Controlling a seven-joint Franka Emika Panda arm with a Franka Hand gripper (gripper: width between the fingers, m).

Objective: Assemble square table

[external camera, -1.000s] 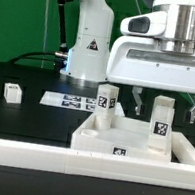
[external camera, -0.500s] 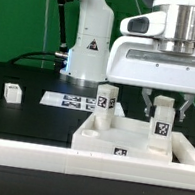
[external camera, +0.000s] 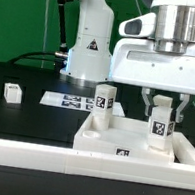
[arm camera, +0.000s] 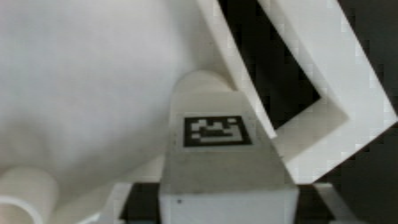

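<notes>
Now that its jaws have narrowed, the gripper pinches a leg.
It's upright on the square slab; tightening looks next.

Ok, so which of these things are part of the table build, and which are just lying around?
Part of the job:
- square tabletop
- standing leg on the tabletop
- second leg, between the fingers of the gripper
- loose leg on the exterior view's left

Just lying about:
- marker board
- white border rail
</notes>
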